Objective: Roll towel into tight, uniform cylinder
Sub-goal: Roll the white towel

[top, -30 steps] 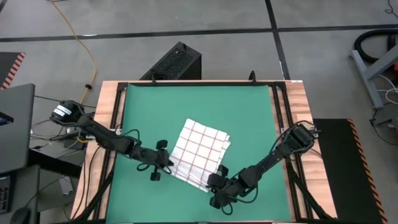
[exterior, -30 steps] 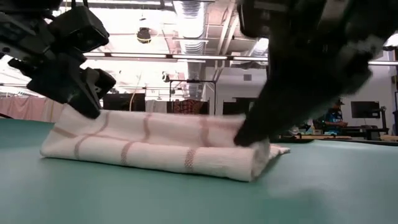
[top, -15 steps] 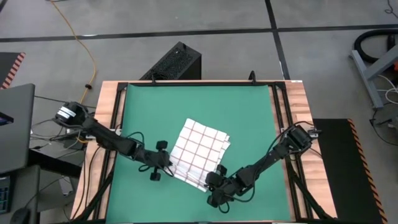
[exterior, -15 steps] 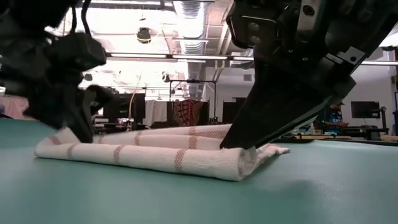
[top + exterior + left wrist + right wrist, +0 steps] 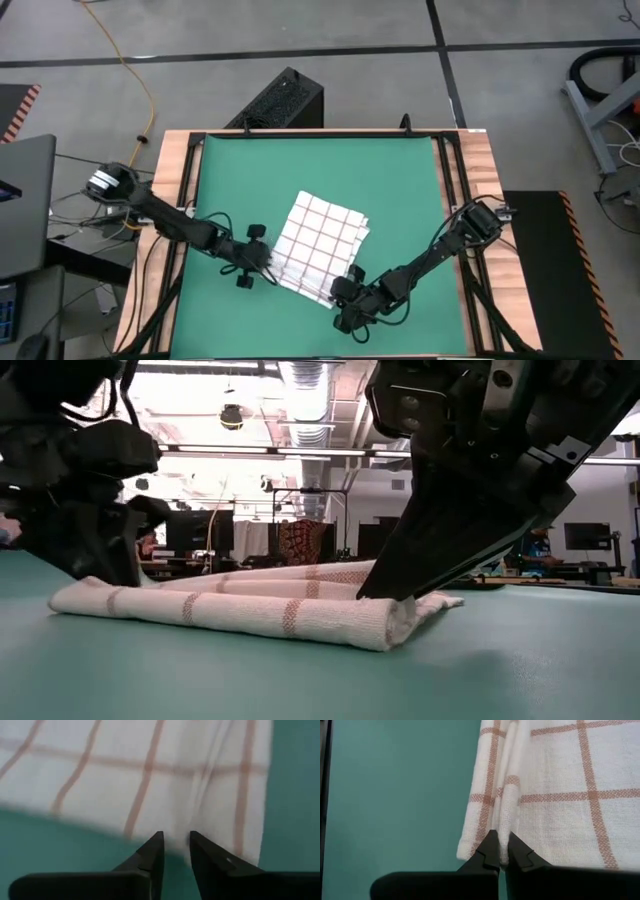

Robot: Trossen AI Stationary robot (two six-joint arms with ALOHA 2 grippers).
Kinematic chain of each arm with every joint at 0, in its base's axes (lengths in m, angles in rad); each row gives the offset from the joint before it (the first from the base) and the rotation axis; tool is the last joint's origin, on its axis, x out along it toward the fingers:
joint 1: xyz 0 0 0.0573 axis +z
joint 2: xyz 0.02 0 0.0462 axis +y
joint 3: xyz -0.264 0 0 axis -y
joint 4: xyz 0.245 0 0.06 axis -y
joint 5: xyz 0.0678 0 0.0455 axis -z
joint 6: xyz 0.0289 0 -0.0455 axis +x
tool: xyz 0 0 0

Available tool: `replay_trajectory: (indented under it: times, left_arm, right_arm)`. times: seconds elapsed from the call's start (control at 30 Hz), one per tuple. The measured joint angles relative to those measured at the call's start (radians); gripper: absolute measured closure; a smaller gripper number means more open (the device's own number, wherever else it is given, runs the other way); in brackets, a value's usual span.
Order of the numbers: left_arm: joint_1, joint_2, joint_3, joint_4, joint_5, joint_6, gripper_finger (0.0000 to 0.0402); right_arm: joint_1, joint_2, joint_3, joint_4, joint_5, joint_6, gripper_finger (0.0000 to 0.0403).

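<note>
Two arms work the towel point(image 5: 320, 245) on the green mat point(image 5: 230, 170), toward the table's near edge, with the first fold of the roll started. The right tool point(image 5: 501, 851) is clenched on the towel's near corner; the left tool point(image 5: 176, 851), fingers slightly parted, sits at the opposite end, grasping nothing visibly. The next move likely calls for the left tool to close on its end. No containers are present.

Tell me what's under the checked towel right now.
The towel lies folded in layers directly on the green mat, which shows bare all around it. The low view shows its near edge resting flat. Anything between the folds, or beneath its middle, is covered and cannot be seen.
</note>
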Motion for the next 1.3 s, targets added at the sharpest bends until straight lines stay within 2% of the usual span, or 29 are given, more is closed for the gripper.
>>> replay_trajectory:
  times: [0.23,0.4,0.5,0.67,0.77,0.87,1.3]
  left_arm:
    - [-0.021,-0.18,-0.001,-0.137,-0.047,0.021,0.0301]
    - [-0.094,-0.237,0.0,0.011,-0.086,0.113,0.0313]
    - [-0.135,-0.232,-0.017,0.1,-0.126,0.174,0.0339]
    - [-0.144,-0.163,-0.15,0.376,-0.1,0.173,0.0395]
    - [-0.143,-0.101,-0.221,0.498,-0.141,0.12,0.0396]
    - [-0.143,-0.034,-0.256,0.604,-0.13,0.103,0.0398]
    - [-0.143,0.255,-0.252,0.765,-0.112,0.018,0.0401]
  right_arm:
    - [0.0,0.001,0.0,-0.002,0.0,-0.018,0.0387]
    - [0.0,0.001,-0.001,-0.002,-0.001,-0.019,0.0387]
    - [0.0,0.001,-0.001,-0.002,-0.001,-0.019,0.0386]
    - [0.0,0.002,-0.001,-0.001,-0.001,-0.027,0.0386]
    - [0.0,0.002,-0.001,0.0,-0.001,-0.031,0.0386]
    - [0.0,0.002,-0.002,0.001,-0.001,-0.042,0.0386]
    - [-0.002,-0.006,-0.002,0.001,0.018,-0.054,0.0376]
